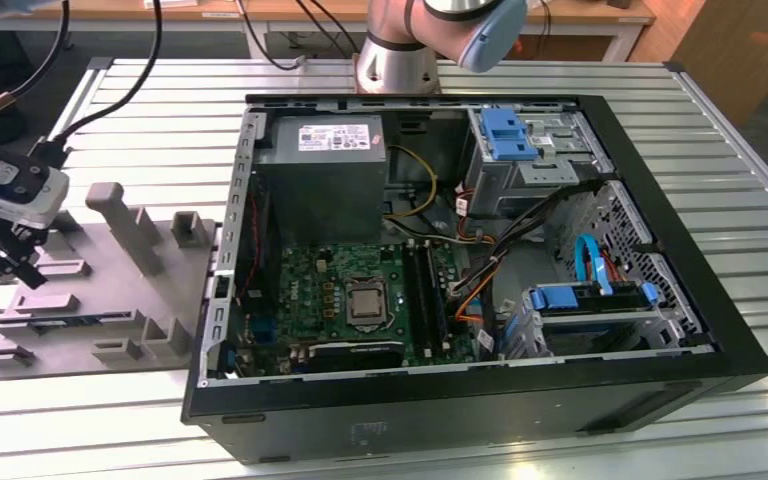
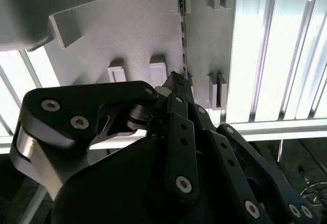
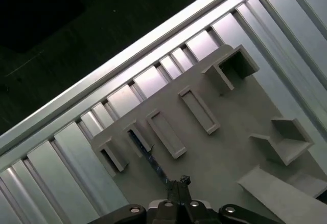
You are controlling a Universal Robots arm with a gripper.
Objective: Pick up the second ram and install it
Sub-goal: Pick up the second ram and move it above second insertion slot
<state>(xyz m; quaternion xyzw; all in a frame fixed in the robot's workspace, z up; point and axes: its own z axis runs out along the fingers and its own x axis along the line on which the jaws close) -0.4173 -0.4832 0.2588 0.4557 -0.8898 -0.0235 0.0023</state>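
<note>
Seemingly pinched together, the tool (image 3: 180,183) hangs over one end of the ram (image 3: 146,154), near the tray (image 3: 230,150) edge.

table (image 1: 731,150): we see ribbed shiny metal
tray (image 1: 117,290): matt grey plastic, grainy
case (image 1: 424,430): we'd say matt black metal

Arm (image 1: 398,55) base is at top centre of the exterior view. My wrist (image 1: 13,192) is out at the far left edge, mid-height, tool end angled down. My jaws hang just below it. In both wrist views they're drawn together, tips meeting.
</note>
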